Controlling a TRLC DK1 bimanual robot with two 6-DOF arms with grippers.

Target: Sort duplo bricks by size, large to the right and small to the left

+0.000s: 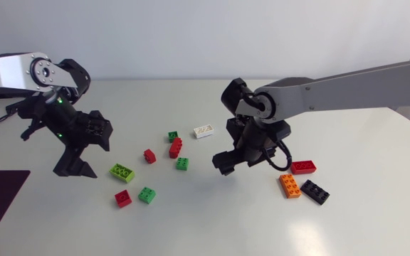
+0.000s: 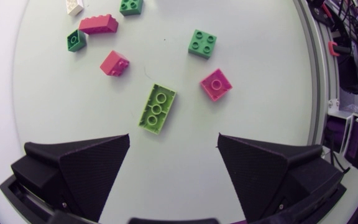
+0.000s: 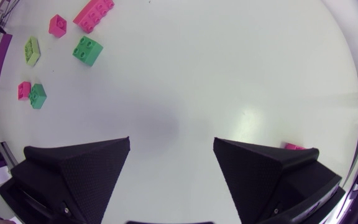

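One lime brick (image 2: 156,109), ahead of L gripper (image 2: 173,138)

Up top, our head camera looks across the whole table (image 1: 205,224) at a slant, toward the back wall. Our left wrist camera hangs close over it, facing down past the left gripper (image 2: 174,140) at the lime brick (image 2: 156,109). The right wrist camera, just behind the right gripper (image 3: 171,143), faces down too. All three views share that lime brick and the long red brick (image 3: 94,12).

Gaping pincer (image 3: 171,148), bricks (image 3: 87,50) well ahead
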